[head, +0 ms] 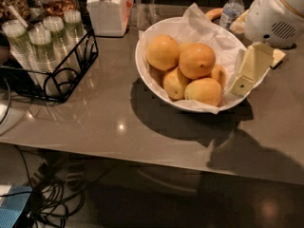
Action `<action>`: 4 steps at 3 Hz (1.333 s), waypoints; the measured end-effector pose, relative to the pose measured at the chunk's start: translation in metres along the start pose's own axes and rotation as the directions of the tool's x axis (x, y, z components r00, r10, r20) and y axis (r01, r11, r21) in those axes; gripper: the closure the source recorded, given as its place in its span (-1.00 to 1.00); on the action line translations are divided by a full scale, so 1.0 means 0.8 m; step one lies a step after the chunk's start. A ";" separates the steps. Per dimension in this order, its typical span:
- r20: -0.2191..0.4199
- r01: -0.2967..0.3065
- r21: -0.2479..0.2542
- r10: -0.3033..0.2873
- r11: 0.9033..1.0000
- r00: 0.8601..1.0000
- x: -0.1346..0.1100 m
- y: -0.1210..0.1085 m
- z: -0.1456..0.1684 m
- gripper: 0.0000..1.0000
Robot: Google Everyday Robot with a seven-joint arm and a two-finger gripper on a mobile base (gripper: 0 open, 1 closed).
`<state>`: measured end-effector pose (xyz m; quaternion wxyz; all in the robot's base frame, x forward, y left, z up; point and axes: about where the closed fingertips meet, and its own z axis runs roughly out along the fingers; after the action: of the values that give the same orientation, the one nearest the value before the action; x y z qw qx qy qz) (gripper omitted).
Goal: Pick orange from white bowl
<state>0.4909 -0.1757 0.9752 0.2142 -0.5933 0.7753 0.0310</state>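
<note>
The white bowl [141,70], lined with crumpled white paper, stands on the grey table right of centre. It holds several oranges. The two biggest lie on top: one at the left [163,52] and one in the middle [196,60]. Paler fruits lie lower at the front [203,91]. My gripper [246,79], cream-coloured, hangs from the white arm [280,13] at the upper right. It sits over the bowl's right rim, just right of the fruit pile and apart from the big oranges.
A white lidded jar [108,8] stands at the back. A black wire rack with plastic cups [47,51] stands at the left. A water bottle [232,8] is behind the bowl. The table's front edge [142,153] runs below, with cables on the floor.
</note>
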 end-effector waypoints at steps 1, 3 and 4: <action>0.075 -0.037 -0.025 0.039 0.999 0.996 -0.017 -0.018 0.005 -1.00; 0.128 -0.031 -0.075 0.041 0.997 0.991 -0.034 -0.021 0.029 -1.00; 0.158 -0.021 -0.140 0.043 0.990 0.986 -0.055 -0.022 0.063 -1.00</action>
<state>0.5315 -0.1257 0.9497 0.2340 -0.5897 0.7610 0.1356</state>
